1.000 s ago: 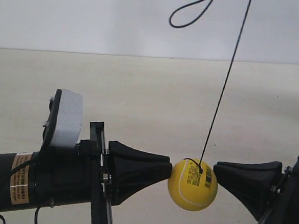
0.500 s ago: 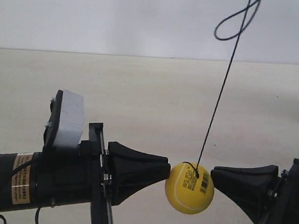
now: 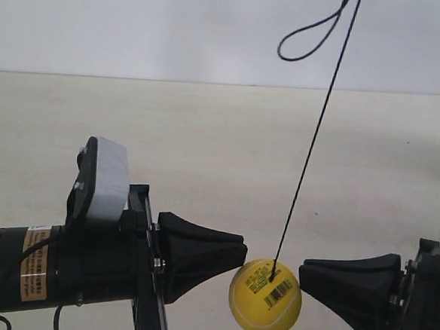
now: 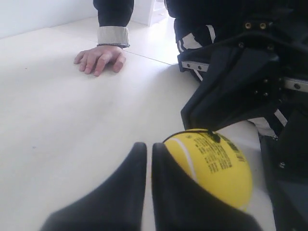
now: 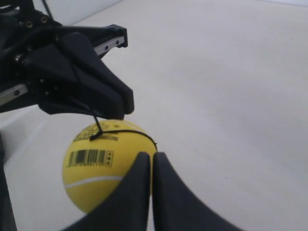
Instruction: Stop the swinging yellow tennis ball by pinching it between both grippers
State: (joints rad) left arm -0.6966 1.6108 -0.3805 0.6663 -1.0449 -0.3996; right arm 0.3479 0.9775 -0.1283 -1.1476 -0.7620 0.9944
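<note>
The pale cream table point(image 3: 207, 134) is spreading under everything. Over it, the black wedge-jawed left claw point(image 4: 148, 147) is reaching in from the exterior view's left. The black right claw point(image 5: 150, 156) is facing it from the other side. Each claw is clenched on nothing, its two jaws pressed together into one blunt tip.

The small yellow fuzzy tennis ball point(image 3: 265, 298) is hanging between the two tips. It is sitting lower and further toward the exterior view's left than half a second ago, and the right claw's tip has followed it down. The ball's upper sides are meeting both tips, though a firm pinch cannot be told.

The thin dark string point(image 3: 312, 149) is running up steeply from the ball. The black barcode sticker point(image 5: 90, 157) is facing the exterior camera.
</note>
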